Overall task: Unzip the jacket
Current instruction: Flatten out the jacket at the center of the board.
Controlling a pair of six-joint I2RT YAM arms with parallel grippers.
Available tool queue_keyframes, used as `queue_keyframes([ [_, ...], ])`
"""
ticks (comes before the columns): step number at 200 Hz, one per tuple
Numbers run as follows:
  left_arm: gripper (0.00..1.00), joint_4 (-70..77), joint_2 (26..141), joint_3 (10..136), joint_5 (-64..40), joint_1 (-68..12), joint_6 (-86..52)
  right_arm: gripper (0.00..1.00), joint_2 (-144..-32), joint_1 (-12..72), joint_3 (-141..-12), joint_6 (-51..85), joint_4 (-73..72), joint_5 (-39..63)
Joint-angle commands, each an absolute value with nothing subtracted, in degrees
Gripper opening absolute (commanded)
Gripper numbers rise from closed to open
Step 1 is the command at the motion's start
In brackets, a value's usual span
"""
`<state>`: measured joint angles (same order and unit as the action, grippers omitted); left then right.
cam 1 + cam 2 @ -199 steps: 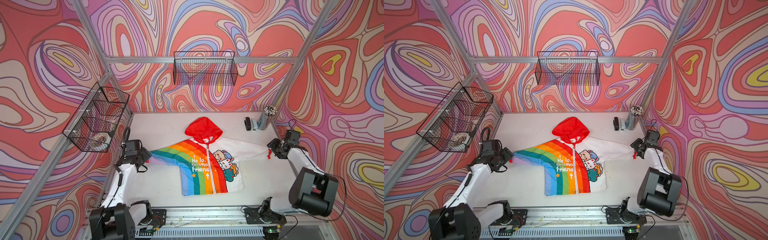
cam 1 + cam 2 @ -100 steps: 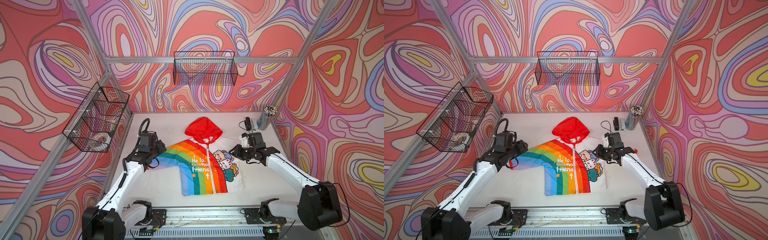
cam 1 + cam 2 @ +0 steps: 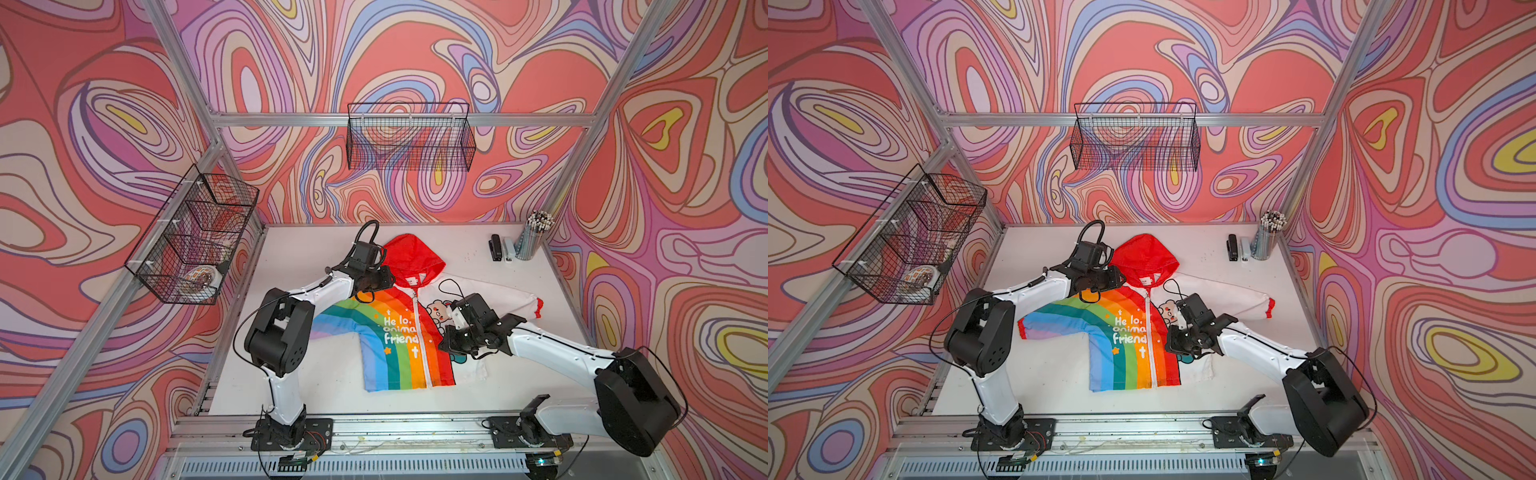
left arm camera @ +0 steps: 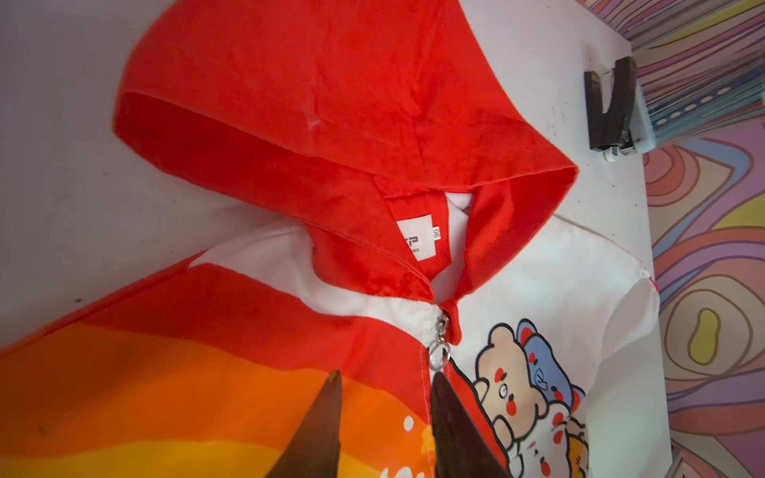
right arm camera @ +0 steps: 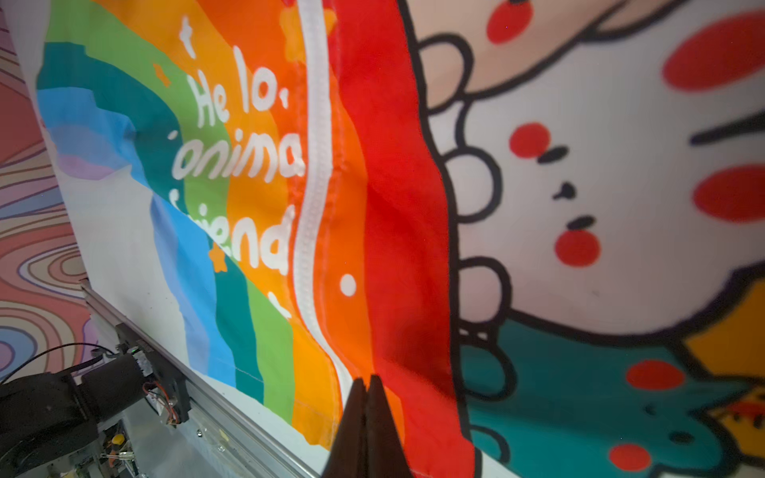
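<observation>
In both top views you see the jacket [image 3: 390, 357] [image 3: 1121, 365] lying flat in the middle of the white table [image 3: 324, 257]. Its red hood points to 12 o'clock and its bottom edge to 6 o'clock. The rainbow sleeve sticks out to 9 o'clock and the white sleeve with a red cuff to 3 o'clock. The white zipper runs down the middle and is closed all the way. Your left gripper [image 3: 386, 280] [image 3: 1117, 280] sits at the neck, on the rainbow side. Your right gripper [image 3: 442, 343] [image 3: 1169, 343] sits lower, on the cartoon animal side just beside the zipper. In the left wrist view, the jacket [image 4: 289, 124] shows its big red hood, a white tag inside the neck and a bear picture. The left gripper [image 4: 387, 376] has its two dark fingers apart over the orange stripe. The shiny zipper pull [image 4: 439, 347] hangs just past them, and nothing is held. In the right wrist view, the jacket [image 5: 256, 165] shows white letters on rainbow stripes. The right gripper [image 5: 366, 378] is squeezed tight over the red stripe near the bottom edge. You cannot tell if it pinches any cloth.
</observation>
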<state>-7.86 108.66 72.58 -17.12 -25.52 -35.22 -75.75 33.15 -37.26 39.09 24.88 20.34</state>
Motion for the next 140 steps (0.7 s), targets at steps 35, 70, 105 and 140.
queue_keyframes([
  [35, 0.34, -12.74, 116.9, 79.8, -14.05, -25.41, -36.65, 0.0, -76.15, 37.88, -33.87, 44.6, 22.91, 15.22],
  [70, 0.33, -17.07, 121.11, 83.77, -12.71, -24.65, -36.66, 0.0, -78.43, 41.11, -33.13, 46.24, 20.99, 14.95],
  [105, 0.33, -21.1, 124.28, 87.8, -11.07, -23.46, -36.15, 0.0, -82.4, 46.22, -33.4, 48.62, 19.38, 14.15],
  [140, 0.33, -25.08, 127.61, 92.3, -10.77, -22.37, -34.96, 0.0, -87.25, 53.11, -35.53, 50.52, 19.71, 12.82],
])
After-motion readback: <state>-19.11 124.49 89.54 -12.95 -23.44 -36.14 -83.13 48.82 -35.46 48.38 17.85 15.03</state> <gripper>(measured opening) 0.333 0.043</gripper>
